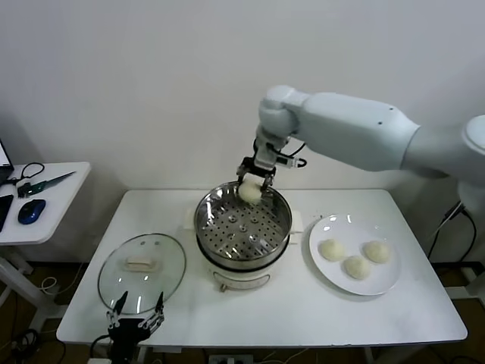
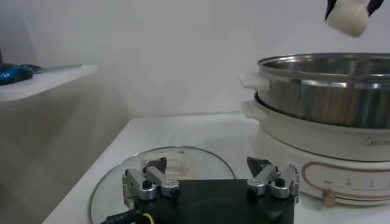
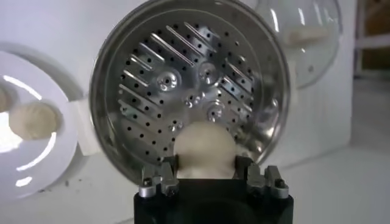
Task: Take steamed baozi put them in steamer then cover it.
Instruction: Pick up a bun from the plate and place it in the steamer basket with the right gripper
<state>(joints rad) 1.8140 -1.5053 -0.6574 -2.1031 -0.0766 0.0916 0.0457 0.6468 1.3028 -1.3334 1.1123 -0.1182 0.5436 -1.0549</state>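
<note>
My right gripper (image 1: pixel 251 187) is shut on one cream-white baozi (image 1: pixel 249 192) and holds it just above the far rim of the steel steamer (image 1: pixel 208 213). In the right wrist view the baozi (image 3: pixel 205 149) sits between the fingers over the bare perforated tray (image 3: pixel 183 85). Three more baozi (image 1: pixel 356 266) lie on the white plate (image 1: pixel 383 284) to the right. The glass cover (image 1: pixel 121 284) with its white handle lies flat on the table left of the steamer. My left gripper (image 1: pixel 135 320) is open and empty at the table's front edge, next to the cover (image 2: pixel 201 161).
The steamer stands on a white base with a control panel (image 2: pixel 341 182). A side table (image 1: pixel 45 199) at the far left holds a blue mouse (image 1: pixel 31 211) and cables. The white wall is close behind the table.
</note>
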